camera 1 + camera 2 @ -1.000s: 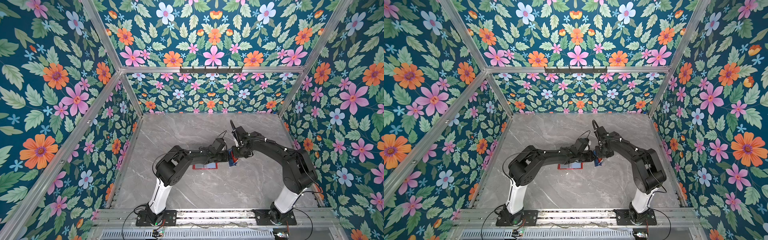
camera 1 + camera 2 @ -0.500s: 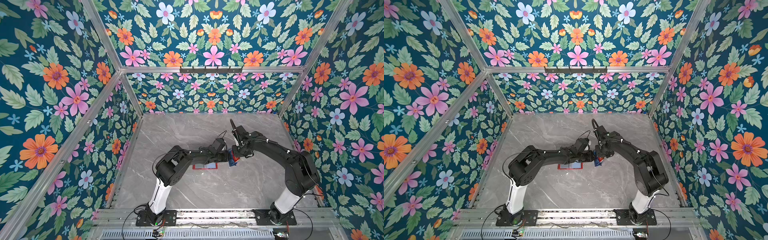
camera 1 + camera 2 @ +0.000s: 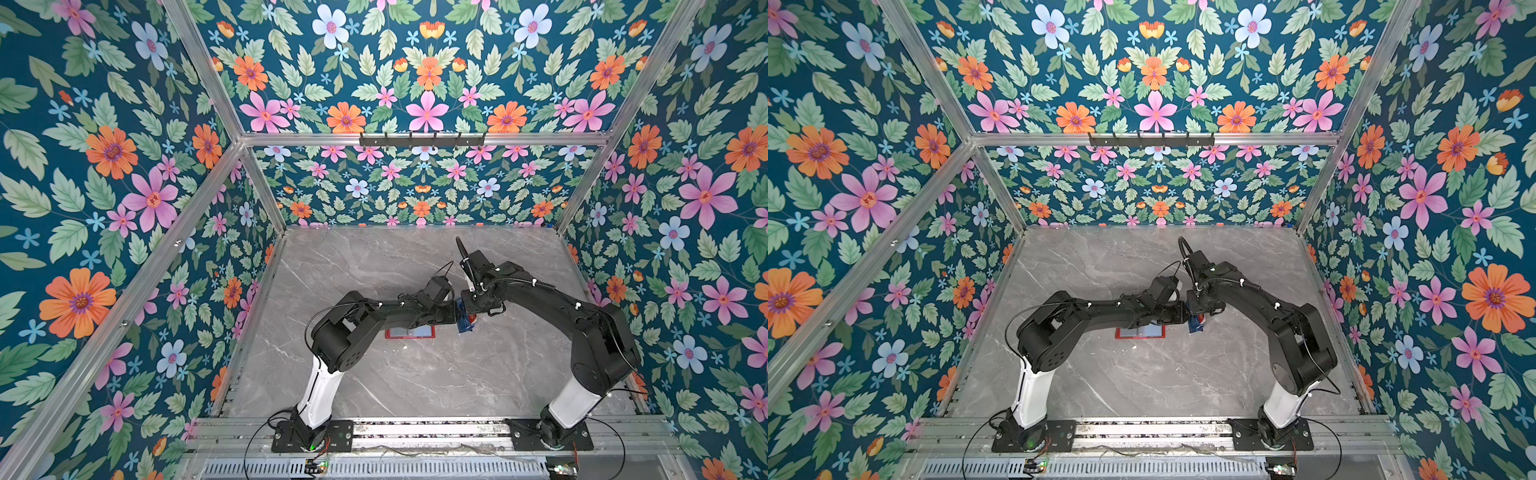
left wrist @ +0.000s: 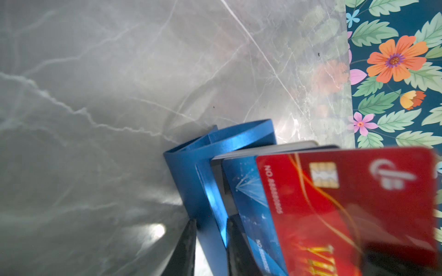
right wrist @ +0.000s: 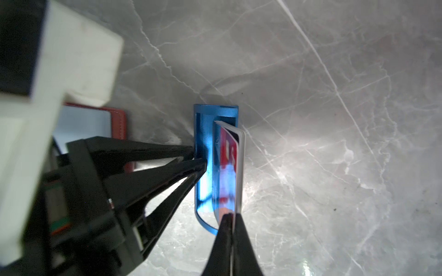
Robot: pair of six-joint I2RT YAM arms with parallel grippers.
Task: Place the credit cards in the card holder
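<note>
Pinches the right hand [image 5: 228, 217] shut, from half open, on credit cards [image 5: 230, 162] upright in the blue tray [image 5: 203, 186], clamps that tray's wall in the left hand [image 5: 198, 157], ready to lift toward the card holder [image 3: 409, 332] at nine o'clock.

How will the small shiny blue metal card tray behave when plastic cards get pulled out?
Probably light and tippy: the shiny blue metal tray looks thin-walled. It may slide on the glossy marble tabletop, hence the left gripper pinching its wall. Likely stiff; no flex shows.
</note>
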